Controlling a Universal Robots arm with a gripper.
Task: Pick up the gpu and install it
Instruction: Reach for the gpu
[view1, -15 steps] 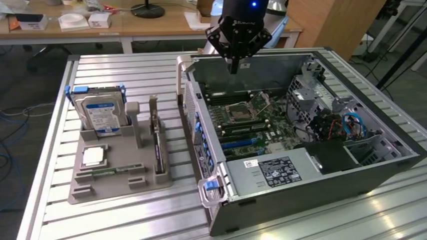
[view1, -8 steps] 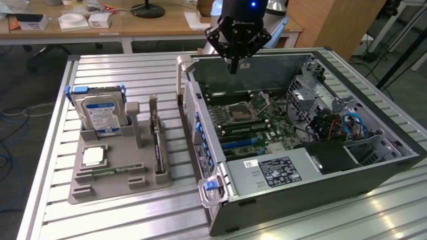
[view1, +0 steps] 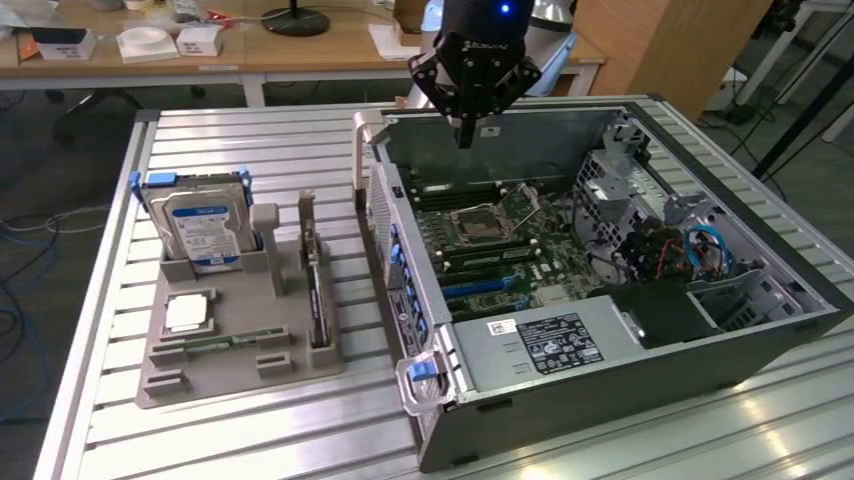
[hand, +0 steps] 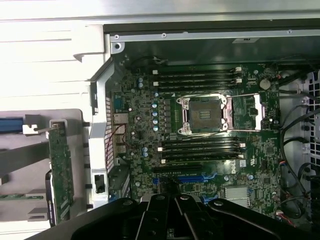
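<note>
The gpu (view1: 315, 290) is a thin dark circuit card standing on edge in a slot of the grey parts holder (view1: 227, 375), at the exterior view's left of the computer case. It also shows in the wrist view as a card (hand: 61, 170) beside the case wall. My gripper (view1: 466, 135) hangs above the rear of the open case (view1: 627, 370), well away from the gpu. Its fingers are shut together with nothing between them. In the wrist view the gripper (hand: 175, 201) looks down on the motherboard (hand: 200, 145).
The holder also carries a silver hard drive (view1: 200, 232), a processor chip (view1: 187, 312) and a small memory stick (view1: 214, 342). Inside the case lie an empty processor socket (hand: 207, 115), a blue expansion slot (hand: 192, 177) and loose cables (view1: 694, 250). A desk with clutter stands behind.
</note>
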